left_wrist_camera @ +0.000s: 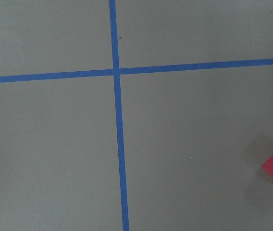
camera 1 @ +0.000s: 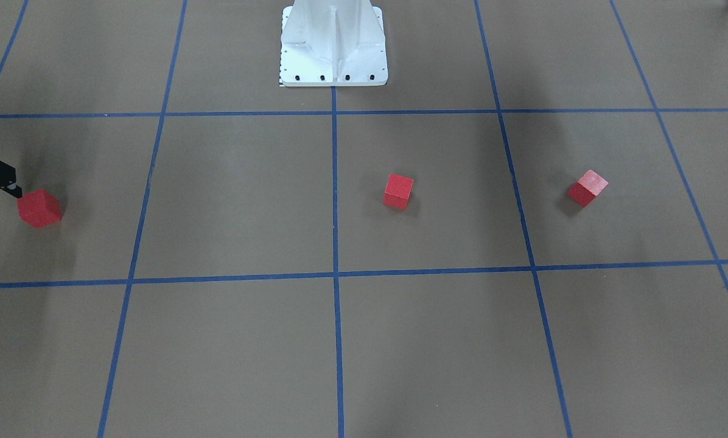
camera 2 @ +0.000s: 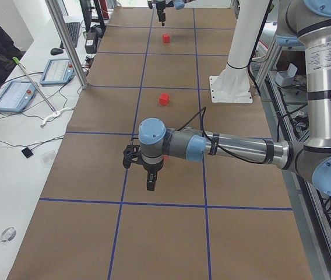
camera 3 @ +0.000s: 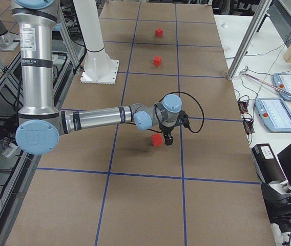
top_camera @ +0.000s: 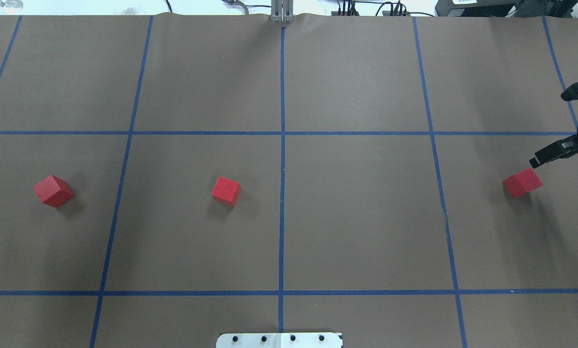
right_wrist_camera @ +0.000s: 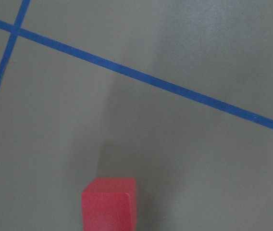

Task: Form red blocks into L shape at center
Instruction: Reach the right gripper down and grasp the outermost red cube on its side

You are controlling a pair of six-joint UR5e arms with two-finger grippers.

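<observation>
Overhead exterior: right hand (top_camera: 542, 156) edge-cropped beside red block (top_camera: 522, 182); its opening untellable, likewise left hand (camera 2: 150, 182).

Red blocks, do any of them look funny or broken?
None looks broken. They just sit scattered in a row, far apart: the left block, the middle block and the right block. Each is turned crooked to the blue tape lines, and none touch.
</observation>
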